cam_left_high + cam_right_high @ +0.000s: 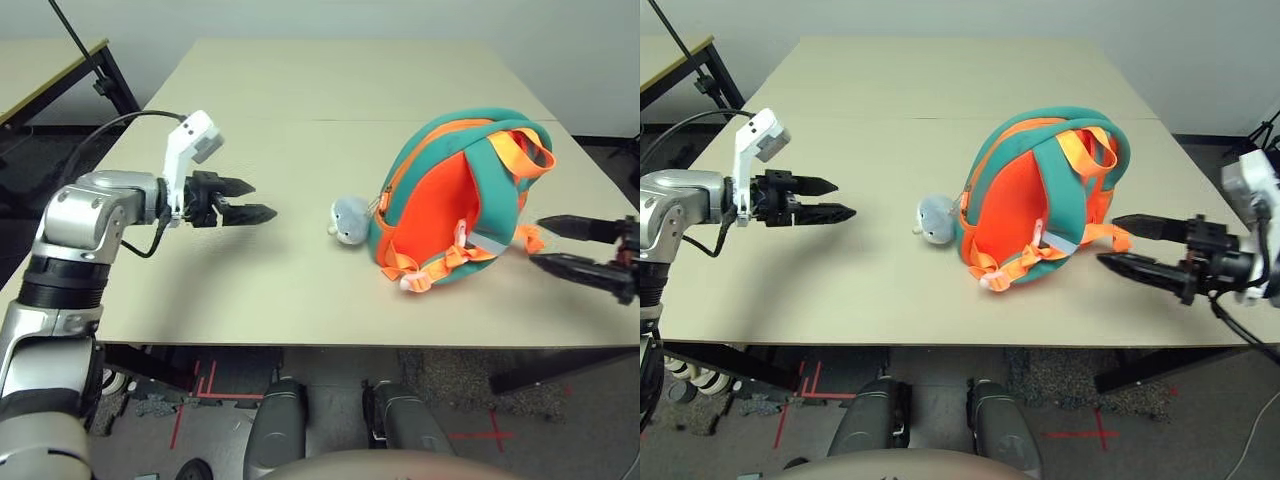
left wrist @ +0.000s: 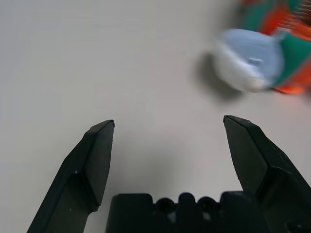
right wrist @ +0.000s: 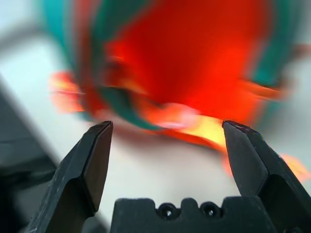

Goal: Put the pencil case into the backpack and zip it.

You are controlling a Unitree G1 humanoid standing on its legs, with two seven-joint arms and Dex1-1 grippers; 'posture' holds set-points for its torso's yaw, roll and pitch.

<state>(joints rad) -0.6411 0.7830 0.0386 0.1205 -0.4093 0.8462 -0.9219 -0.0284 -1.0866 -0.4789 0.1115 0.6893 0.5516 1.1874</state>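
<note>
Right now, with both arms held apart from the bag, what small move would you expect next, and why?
Probably none beyond drawing back: the backpack lies on the table looking closed, and left gripper and right gripper hold nothing, jaws open, clear of it.

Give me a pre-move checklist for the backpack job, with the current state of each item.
1. Left claw open and holding nothing: ok.
2. Right claw open and holding nothing: ok.
3. Both claws apart from the backpack, one on each side: ok.
4. Backpack resting on the table, orange strap side facing the camera: ok.
5. Pencil case inside the backpack: cannot tell, no part of it shows.
6. Zipper fully shut: cannot tell; the zipper edge near the plush toy is too small to read.
</note>
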